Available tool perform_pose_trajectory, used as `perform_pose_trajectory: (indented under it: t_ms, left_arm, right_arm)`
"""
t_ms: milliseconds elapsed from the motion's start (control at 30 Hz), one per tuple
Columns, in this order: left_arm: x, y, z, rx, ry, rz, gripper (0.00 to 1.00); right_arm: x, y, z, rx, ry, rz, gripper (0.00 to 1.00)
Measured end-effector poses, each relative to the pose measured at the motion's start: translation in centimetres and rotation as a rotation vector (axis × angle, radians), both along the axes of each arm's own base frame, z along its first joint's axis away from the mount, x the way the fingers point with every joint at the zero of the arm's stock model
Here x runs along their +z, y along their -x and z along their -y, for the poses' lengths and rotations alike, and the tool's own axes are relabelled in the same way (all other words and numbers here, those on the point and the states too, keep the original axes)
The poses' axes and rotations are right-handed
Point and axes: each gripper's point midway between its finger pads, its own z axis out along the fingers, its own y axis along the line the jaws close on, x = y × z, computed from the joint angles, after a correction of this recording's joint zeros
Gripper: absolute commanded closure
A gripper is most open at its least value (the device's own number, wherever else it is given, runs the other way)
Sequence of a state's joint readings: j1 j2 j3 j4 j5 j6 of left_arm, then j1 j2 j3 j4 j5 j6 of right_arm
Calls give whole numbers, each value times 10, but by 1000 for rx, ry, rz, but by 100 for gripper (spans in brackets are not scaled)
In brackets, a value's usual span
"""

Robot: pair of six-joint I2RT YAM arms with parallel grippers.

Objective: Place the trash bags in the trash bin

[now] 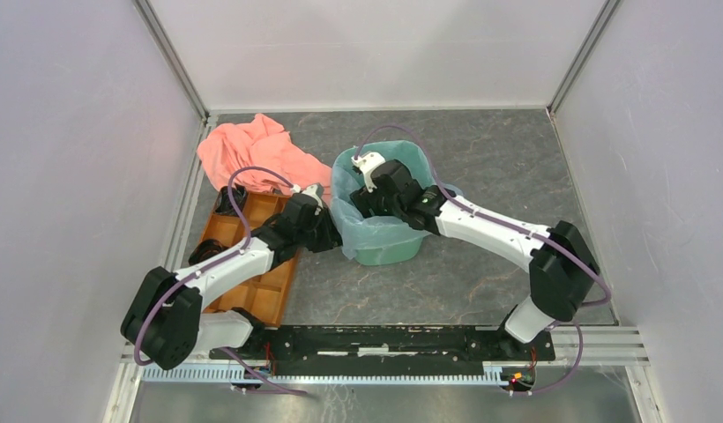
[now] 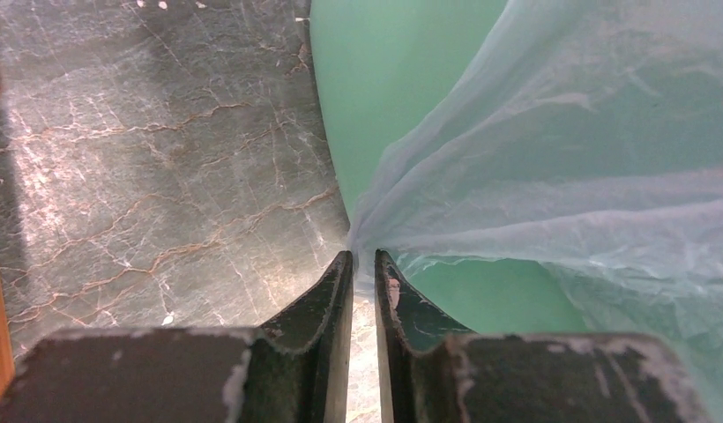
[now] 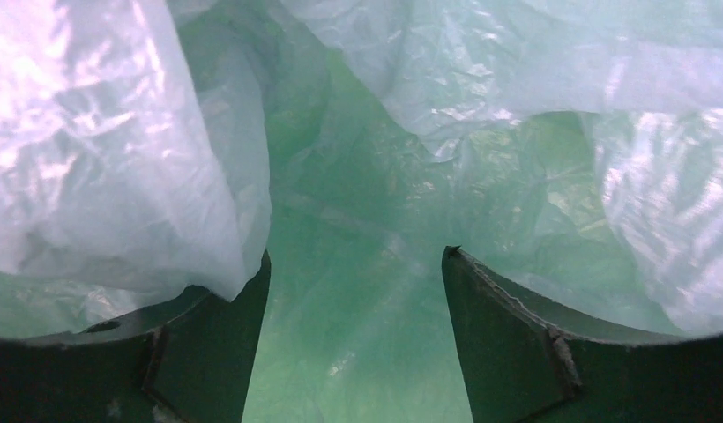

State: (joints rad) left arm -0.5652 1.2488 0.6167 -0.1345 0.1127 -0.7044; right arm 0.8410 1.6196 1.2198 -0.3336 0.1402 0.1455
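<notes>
Green bin (image 1: 391, 254) lined with blue bag (image 1: 358, 225), right hand (image 3: 356, 264) inside

Plain pale walls (image 1: 67, 132) with aluminium corner posts (image 1: 168, 53) enclose a dark marbled tabletop (image 1: 508, 150).

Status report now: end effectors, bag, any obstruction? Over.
Left end effector shut on edge of thin pale blue plastic bag, outside mint-green plastic bin. Right end effector open inside bin. Bag draped over rim. No obstruction seen.
</notes>
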Motion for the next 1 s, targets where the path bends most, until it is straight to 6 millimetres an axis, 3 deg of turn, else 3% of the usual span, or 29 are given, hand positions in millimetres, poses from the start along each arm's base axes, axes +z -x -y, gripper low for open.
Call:
perform_pose_trajectory:
  t_ms: [267,500,600,833,1000]
  left_arm:
    - [-3,1,-2,4,-13,-12,77]
    - [-4,2,-3,5,-15,-14,77]
    - [-3,2,-2,5,-13,-12,76]
    - [5,1,-11,38,-32,13,39]
    - [47,-1,-30,118,-10,159,23]
  right_arm:
    - [25,-6,13,-28,19,76,21]
    - [-19,-4,11,-14,96,-15,21]
    - [-18,-5,10,-14,91,-16,20]
    - [-17,-15,22,-70,119,10,17]
    - [-15,-25,36,-138,144,38,17]
